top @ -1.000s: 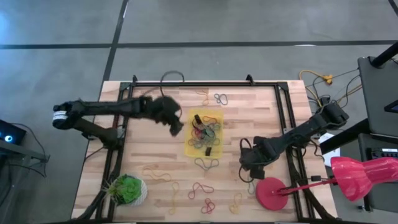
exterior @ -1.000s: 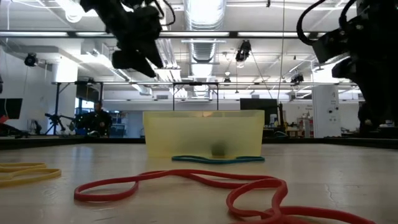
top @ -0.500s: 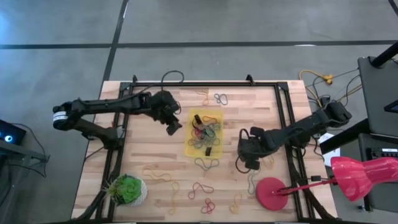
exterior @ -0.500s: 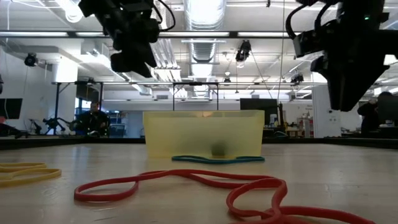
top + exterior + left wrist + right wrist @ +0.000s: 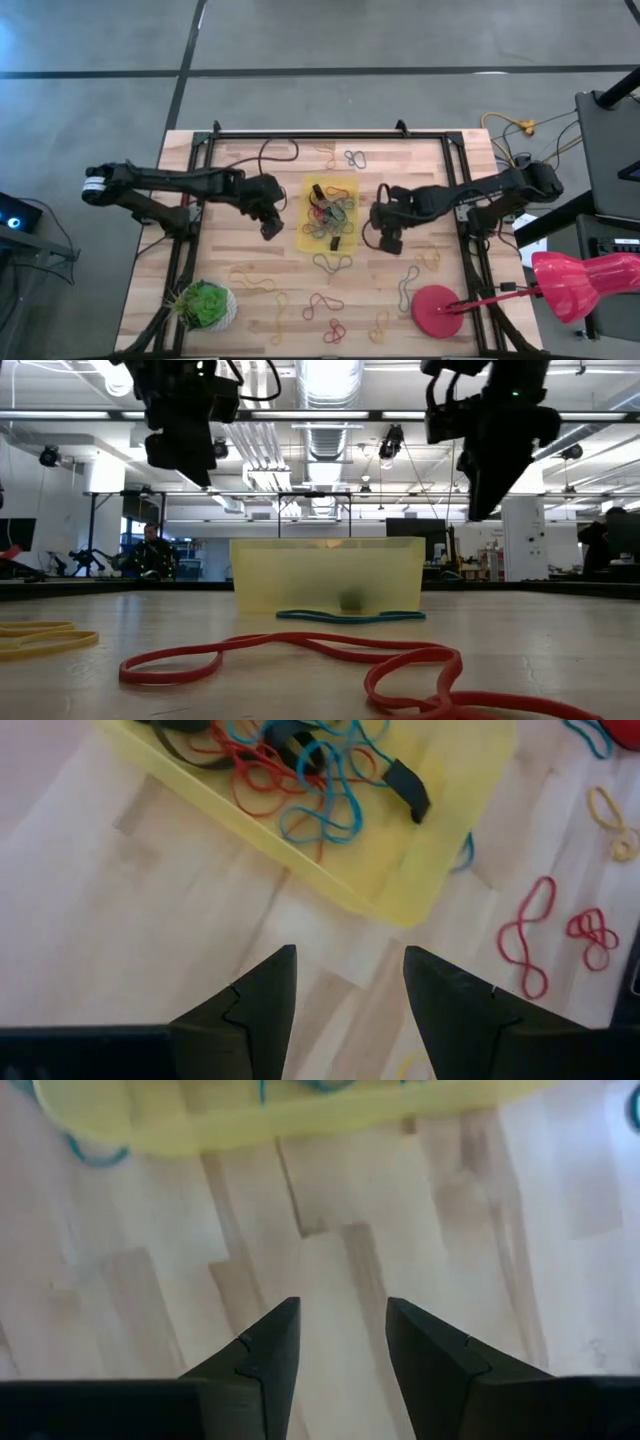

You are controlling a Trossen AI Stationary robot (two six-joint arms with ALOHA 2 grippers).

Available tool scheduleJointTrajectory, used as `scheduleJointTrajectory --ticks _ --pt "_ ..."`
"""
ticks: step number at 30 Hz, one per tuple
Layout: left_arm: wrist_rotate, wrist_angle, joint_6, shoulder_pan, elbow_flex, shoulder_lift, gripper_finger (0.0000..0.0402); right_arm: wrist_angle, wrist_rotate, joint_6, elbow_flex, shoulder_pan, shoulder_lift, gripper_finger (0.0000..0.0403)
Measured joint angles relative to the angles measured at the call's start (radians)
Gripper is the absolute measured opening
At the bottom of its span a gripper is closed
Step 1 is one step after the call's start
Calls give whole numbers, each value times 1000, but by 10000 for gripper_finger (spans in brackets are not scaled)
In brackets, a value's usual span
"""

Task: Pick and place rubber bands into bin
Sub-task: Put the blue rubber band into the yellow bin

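The bin, a shallow yellow tray, sits mid-table and holds a tangle of red, blue and black rubber bands. More rubber bands lie loose on the wood: a red one, another red one, a yellow one and a teal one against the bin's near wall. My left gripper hangs open above bare wood just left of the bin. My right gripper hangs open above bare wood just right of the bin. Neither has anything between its fingers.
A green plant ball stands at the near left corner and a round red disc at the near right. A black frame runs along the table's far edge and sides. Small dark blocks lie in the bin.
My left gripper has gone toward the table's near edge and a little left, off the bin's left side. My right gripper has risen and swung from near the red disc toward the far edge and the bin's right side. The bands and bin lie as before.
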Motion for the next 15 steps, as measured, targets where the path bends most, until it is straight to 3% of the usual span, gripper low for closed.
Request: scheduleJointTrajectory --ticks 15 --pt "-100 -33 -182 -126 0 -5 170 44 -35 29 145 -129 4 132"
